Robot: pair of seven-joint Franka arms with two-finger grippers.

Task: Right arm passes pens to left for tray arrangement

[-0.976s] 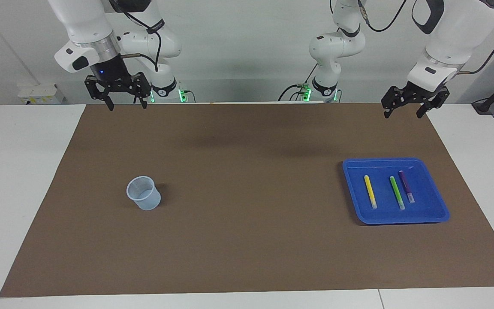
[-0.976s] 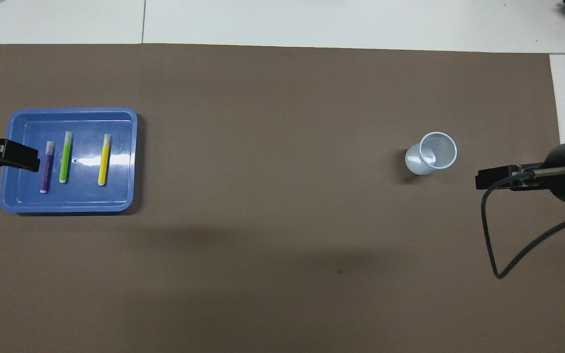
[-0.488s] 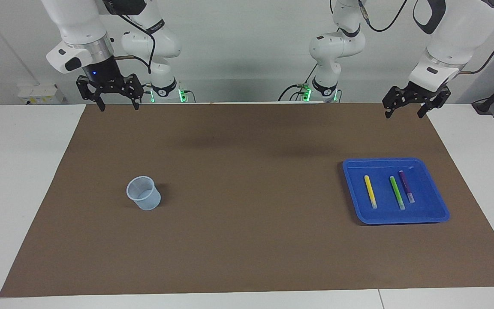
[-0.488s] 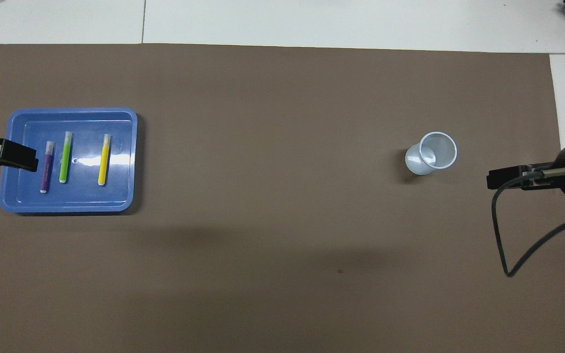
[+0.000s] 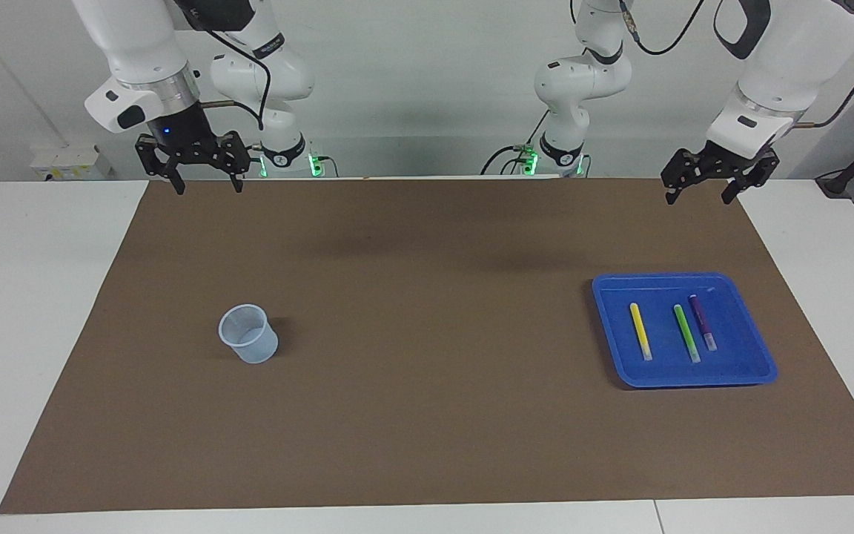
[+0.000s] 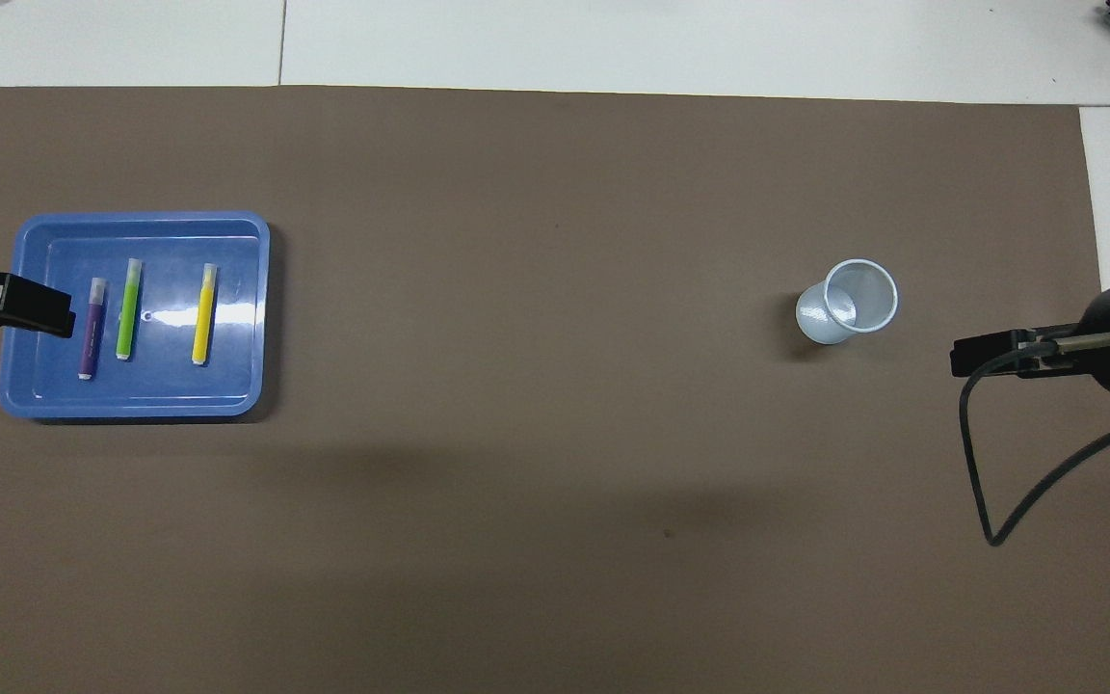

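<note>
The blue tray (image 5: pixel 742 352) (image 6: pixel 237 323) lies on the brown mat toward the left arm's end of the table. Three pens lie side by side in it, apart from one another: yellow (image 5: pixel 640 331) (image 6: pixel 202 313), green (image 5: pixel 686 332) (image 6: pixel 128 308) and purple (image 5: pixel 701 320) (image 6: pixel 91 328). My left gripper (image 5: pixel 697 194) hangs open and empty, high above the mat at its own end. My right gripper (image 5: pixel 206 185) hangs open and empty, high above the mat at the right arm's end.
A small translucent bluish cup (image 5: pixel 249 334) (image 6: pixel 849 301) stands upright on the mat toward the right arm's end, with nothing in it. The brown mat (image 5: pixel 427 311) covers most of the white table. A black cable loops from the right arm's wrist.
The right gripper has drawn back a little toward its own end of the table. The left gripper has hardly moved. Pens, tray and cup have not moved.
</note>
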